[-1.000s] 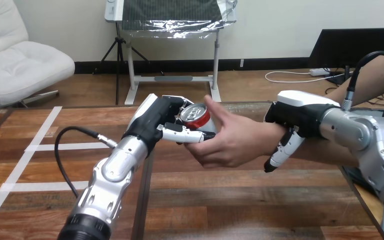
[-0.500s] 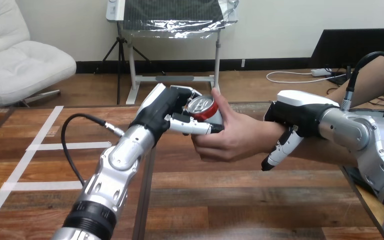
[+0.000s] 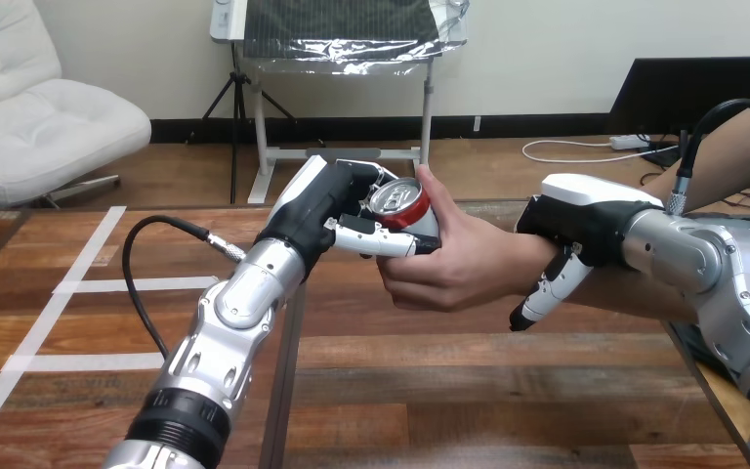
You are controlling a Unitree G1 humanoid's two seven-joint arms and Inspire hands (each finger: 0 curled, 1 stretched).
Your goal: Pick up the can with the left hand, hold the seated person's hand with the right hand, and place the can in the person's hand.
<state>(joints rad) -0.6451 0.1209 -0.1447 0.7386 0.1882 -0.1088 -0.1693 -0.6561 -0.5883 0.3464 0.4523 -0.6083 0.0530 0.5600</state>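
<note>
Now the red aluminium can (image 3: 400, 203), still pinched in the curled fingers of the left hand (image 3: 327, 210), has come into the person's hand (image 3: 459, 269), which has closed on it, so release seems next; the right hand (image 3: 586, 220) lies over the wrist (image 3: 529, 258), grip unreadable.

Bare table (image 3: 469, 391) lies open on the near side, between the two arms. Across the middle, the left hand (image 3: 324, 207), can (image 3: 398, 202), person's hand (image 3: 459, 266) and right hand (image 3: 578, 223) form one touching chain, blocking passage.
</note>
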